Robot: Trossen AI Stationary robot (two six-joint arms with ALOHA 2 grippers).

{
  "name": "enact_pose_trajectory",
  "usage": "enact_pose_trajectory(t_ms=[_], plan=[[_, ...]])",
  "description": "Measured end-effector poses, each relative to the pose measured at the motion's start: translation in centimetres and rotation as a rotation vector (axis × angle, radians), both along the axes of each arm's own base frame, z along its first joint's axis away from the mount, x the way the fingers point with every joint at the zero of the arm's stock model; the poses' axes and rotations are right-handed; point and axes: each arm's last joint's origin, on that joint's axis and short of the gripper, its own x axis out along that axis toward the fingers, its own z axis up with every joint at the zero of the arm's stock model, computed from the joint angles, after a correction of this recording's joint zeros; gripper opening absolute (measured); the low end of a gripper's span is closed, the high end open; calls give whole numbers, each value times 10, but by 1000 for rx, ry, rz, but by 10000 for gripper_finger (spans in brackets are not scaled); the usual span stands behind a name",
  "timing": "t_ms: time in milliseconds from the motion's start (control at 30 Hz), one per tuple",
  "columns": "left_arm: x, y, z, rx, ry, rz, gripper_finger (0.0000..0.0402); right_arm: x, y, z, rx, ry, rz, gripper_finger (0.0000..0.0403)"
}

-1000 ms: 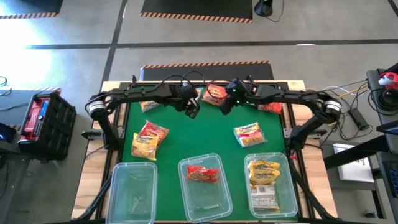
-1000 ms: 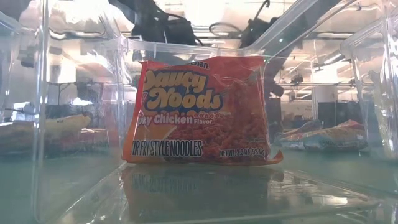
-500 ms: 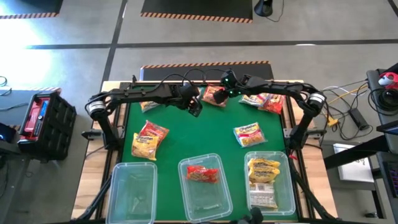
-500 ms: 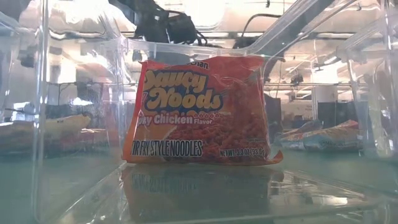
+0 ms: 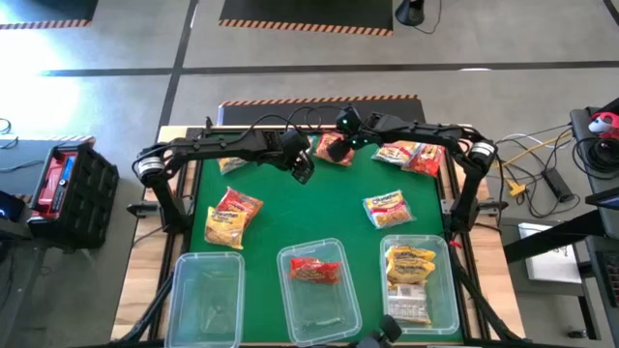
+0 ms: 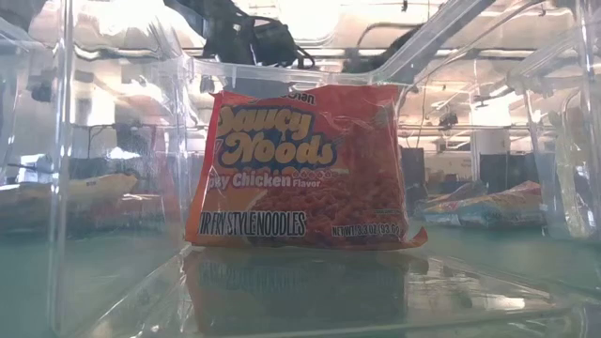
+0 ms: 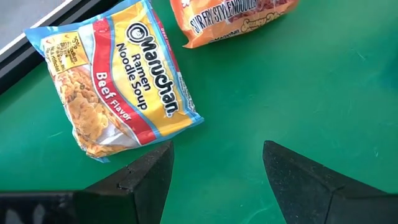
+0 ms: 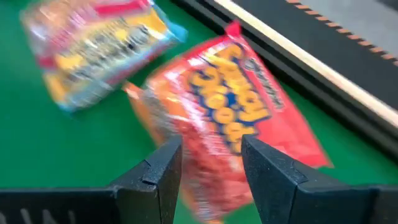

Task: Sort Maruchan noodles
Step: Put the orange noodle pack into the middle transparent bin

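One red noodle packet lies directly below the spread right hand, long axis slanting across its fingers; spread left hand waits farther off.

A robotics lab: hazard-striped floor mats, cabled bench.

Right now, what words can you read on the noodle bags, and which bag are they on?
"Maruchan Ramen Noodle Soup" and "Beef Flavor": on the yellow packet on the green mat.
"Saucy Noods", "Chicken Flavor" and "STIR FRY STYLE NOODLES", partly cut off: on the orange packet in the middle bin.
"STIR FRY STYLE NOODLES", edge only: on the orange packet beside the yellow one.
The orange packet under the right gripper and all packets seen from above: too blurred or small to read.
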Motion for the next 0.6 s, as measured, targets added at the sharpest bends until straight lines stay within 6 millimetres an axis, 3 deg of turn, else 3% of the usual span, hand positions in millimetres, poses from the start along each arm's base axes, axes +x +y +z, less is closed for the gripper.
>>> enact_pose_trajectory(t_ms=[233, 400, 600], plan=[[0, 0, 0, 12, 7, -24, 231, 0, -4, -12, -42, 83, 62, 153], [0, 0, 0, 12, 6, -24, 231, 0, -3, -7, -12, 99, 69, 153], [0, 0, 0, 15, 9, -31, 231, 5, 5, -3, -44, 117, 282, 153]])
